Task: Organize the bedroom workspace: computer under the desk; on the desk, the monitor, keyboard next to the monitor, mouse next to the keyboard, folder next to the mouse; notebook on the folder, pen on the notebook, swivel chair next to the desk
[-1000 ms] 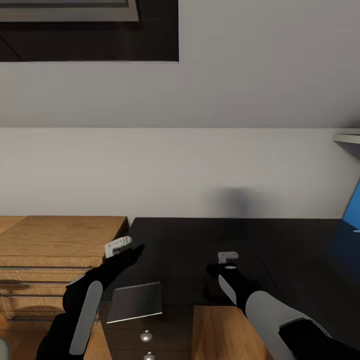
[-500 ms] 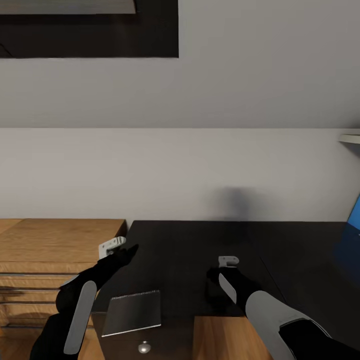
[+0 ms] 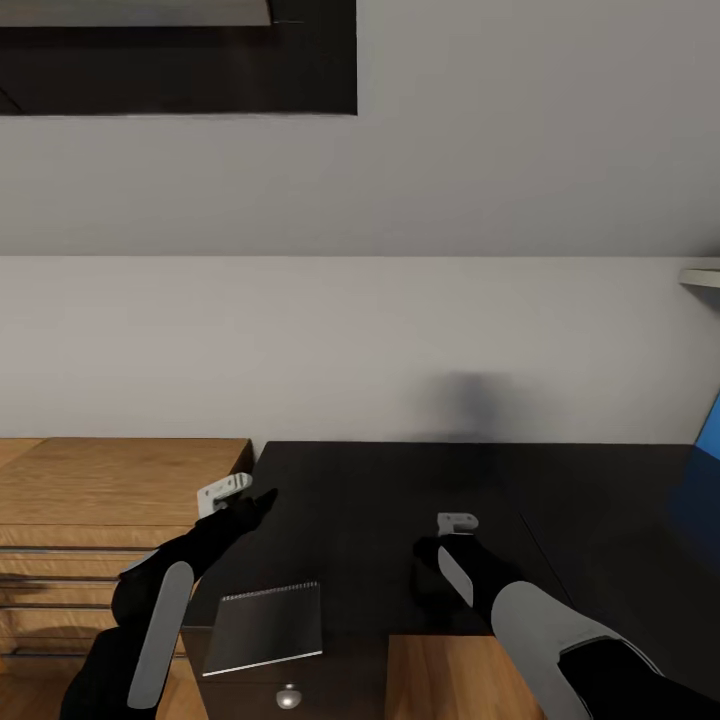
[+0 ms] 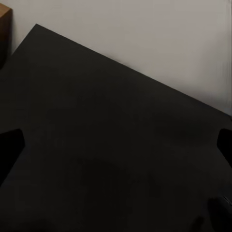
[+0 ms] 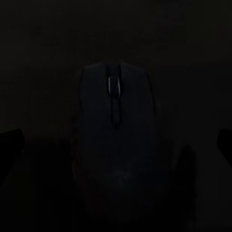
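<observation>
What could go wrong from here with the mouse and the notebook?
The mouse is black on the black desk and hard to see; the right gripper's open jaws straddle it, and an off-centre close could push it away. The notebook lies at the desk's front edge beside the left arm; a swing could knock it off.

My right arm hides the mouse from the head camera; the mouse (image 5: 115, 145) is barely readable against the dark counter (image 3: 400, 490).
</observation>
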{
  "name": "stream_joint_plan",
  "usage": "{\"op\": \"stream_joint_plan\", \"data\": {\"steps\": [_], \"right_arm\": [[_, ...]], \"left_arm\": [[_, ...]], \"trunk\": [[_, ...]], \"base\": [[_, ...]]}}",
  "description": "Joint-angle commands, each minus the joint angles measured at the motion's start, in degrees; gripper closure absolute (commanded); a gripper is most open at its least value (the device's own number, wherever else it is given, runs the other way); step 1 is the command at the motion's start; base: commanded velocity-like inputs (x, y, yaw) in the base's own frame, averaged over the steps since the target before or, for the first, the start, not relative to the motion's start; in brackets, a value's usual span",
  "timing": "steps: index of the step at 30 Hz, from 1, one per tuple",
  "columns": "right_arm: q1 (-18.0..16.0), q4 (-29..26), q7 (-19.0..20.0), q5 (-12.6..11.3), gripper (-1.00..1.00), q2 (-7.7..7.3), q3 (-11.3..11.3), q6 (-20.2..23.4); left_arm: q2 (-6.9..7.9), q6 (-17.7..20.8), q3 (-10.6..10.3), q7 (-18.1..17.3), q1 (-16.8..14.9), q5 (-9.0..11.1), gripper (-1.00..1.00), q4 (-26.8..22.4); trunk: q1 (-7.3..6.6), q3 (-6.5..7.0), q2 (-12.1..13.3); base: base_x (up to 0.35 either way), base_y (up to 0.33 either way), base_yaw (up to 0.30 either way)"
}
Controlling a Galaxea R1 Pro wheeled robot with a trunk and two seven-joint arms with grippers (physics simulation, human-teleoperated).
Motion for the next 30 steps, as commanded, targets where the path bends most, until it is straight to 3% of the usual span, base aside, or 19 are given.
{"op": "stream_joint_plan", "data": {"steps": [1, 7, 25, 30], "right_arm": [[0.0, -0.1, -0.4, -0.6, -1.0, -0.03, 0.5, 0.5], [0.0, -0.1, -0.4, -0.5, -1.0, -0.04, 0.5, 0.7], [0.0, -0.2, -0.3, -0.5, -1.0, -0.05, 0.5, 0.6], [0.0, -0.2, -0.3, -0.5, -1.0, -0.05, 0.5, 0.6]], "left_arm": [[-0.05, 0.3, 0.0, 0.3, 0.0, 0.6, -1.0, -0.1], [-0.07, 0.4, -0.1, 0.3, 0.0, 0.6, -1.0, 0.0], [-0.07, 0.3, 0.1, 0.3, 0.0, 0.6, -1.0, -0.1], [-0.07, 0.4, 0.1, 0.3, 0.0, 0.6, -1.0, -0.1]], "trunk": [[0.0, -0.07, 0.0], [0.88, -0.79, -1.6], [0.88, -0.79, -1.6], [0.88, -0.79, -1.6]], "base": [[0.0, 0.0, 0.0], [0.0, 0.0, 0.0], [0.002, 0.0, 0.0], [0.229, 0.0, 0.0]]}}
